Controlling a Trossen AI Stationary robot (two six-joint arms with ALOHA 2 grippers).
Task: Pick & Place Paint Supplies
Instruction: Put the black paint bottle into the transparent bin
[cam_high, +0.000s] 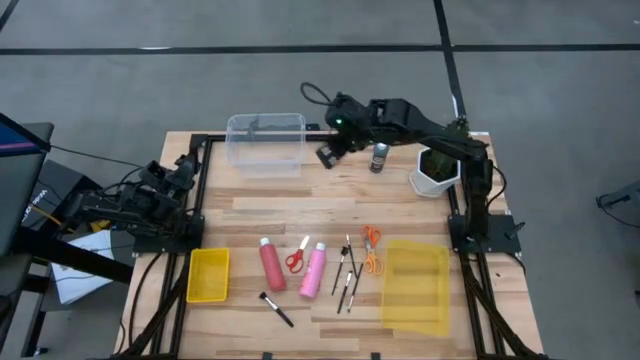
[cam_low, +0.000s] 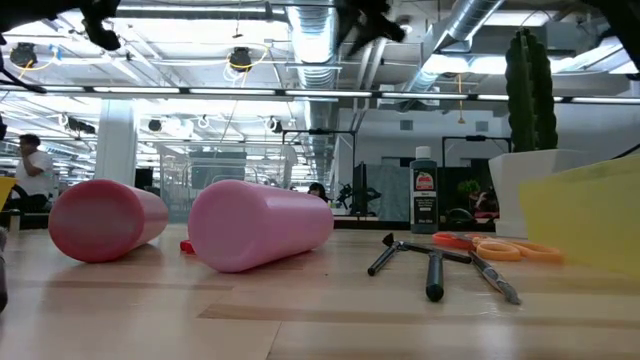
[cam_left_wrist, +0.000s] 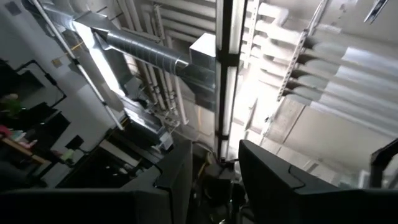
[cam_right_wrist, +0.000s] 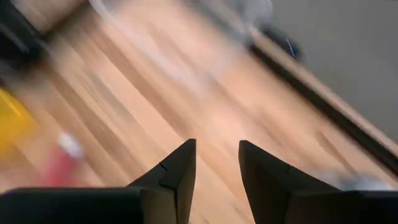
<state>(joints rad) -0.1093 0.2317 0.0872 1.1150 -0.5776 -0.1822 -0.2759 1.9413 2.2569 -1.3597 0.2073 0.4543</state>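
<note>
Two large bottles, red (cam_high: 271, 263) and pink (cam_high: 313, 269), lie on their sides well in front of your right gripper (cam_high: 329, 151), long axes running front to back, while one small dark white-capped bottle (cam_high: 379, 157) stands upright just beside it. You also have two scissors (cam_high: 371, 249) and several brushes (cam_high: 347, 271) lying there. The right gripper's fingers stand narrowly apart, holding nothing; the left gripper (cam_left_wrist: 214, 171), likewise slightly parted and empty, waits at the table's left edge.

scissors (cam_high: 295, 258) between two bottles (cam_high: 271, 263) | brushes (cam_high: 347, 272) right of them
</note>
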